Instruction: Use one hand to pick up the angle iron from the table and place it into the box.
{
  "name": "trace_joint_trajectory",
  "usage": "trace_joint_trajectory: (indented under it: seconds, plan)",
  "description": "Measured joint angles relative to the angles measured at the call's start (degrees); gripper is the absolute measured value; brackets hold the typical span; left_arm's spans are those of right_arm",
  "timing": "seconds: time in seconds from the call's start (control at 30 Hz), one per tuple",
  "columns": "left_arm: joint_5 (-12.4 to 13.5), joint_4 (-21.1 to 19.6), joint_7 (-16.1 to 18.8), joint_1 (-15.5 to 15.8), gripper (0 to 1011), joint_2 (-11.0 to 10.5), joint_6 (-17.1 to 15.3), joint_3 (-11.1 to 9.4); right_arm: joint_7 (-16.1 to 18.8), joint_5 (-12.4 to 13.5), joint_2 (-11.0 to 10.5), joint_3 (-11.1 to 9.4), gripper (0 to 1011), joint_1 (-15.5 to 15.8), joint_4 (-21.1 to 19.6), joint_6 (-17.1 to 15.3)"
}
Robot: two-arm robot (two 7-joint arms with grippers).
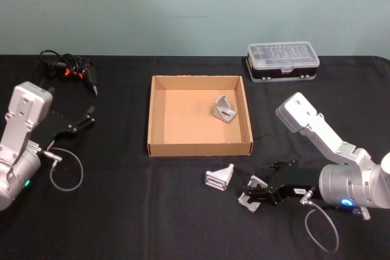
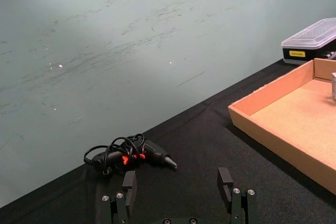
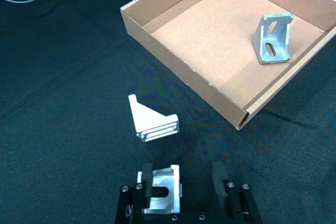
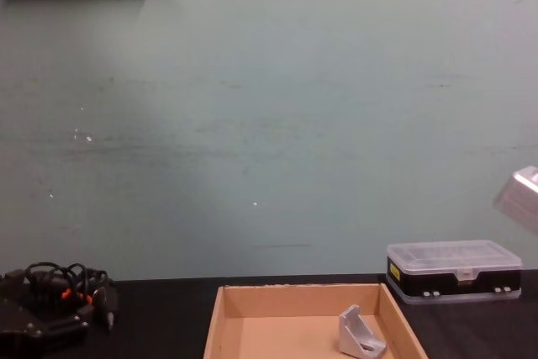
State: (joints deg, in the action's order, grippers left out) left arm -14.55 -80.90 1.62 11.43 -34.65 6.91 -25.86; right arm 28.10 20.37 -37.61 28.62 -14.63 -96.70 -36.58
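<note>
One angle iron (image 3: 163,195) lies on the black surface (image 1: 122,211) between the spread fingers of the right pincer (image 3: 182,181), seemingly touching one finger. The right arm is bent low, wrist near the surface. A second angle iron (image 3: 152,121) lies just beyond the fingertips. Farther ahead, the box (image 3: 178,69) holds a third angle iron (image 3: 273,40). The left pincer (image 1: 85,118), also spread, hovers well apart.

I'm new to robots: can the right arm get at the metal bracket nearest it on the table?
Probably yes. The right gripper is open right at that angle iron, and nothing lies between them. The left gripper sits open, off to the left.
</note>
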Motion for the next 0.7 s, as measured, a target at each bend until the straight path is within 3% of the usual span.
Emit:
trace_joint_trajectory:
  seconds: [0.53,0.7]
  plan:
    - [0.0,0.0,0.0,0.0,1011,0.0,0.0,0.0,0.1,0.0,0.0,-0.1,218,0.1,-0.1,0.0]
    - [0.0,0.0,0.0,0.0,1011,0.0,0.0,0.0,0.1,0.0,0.0,-0.1,123,0.1,-0.1,0.0]
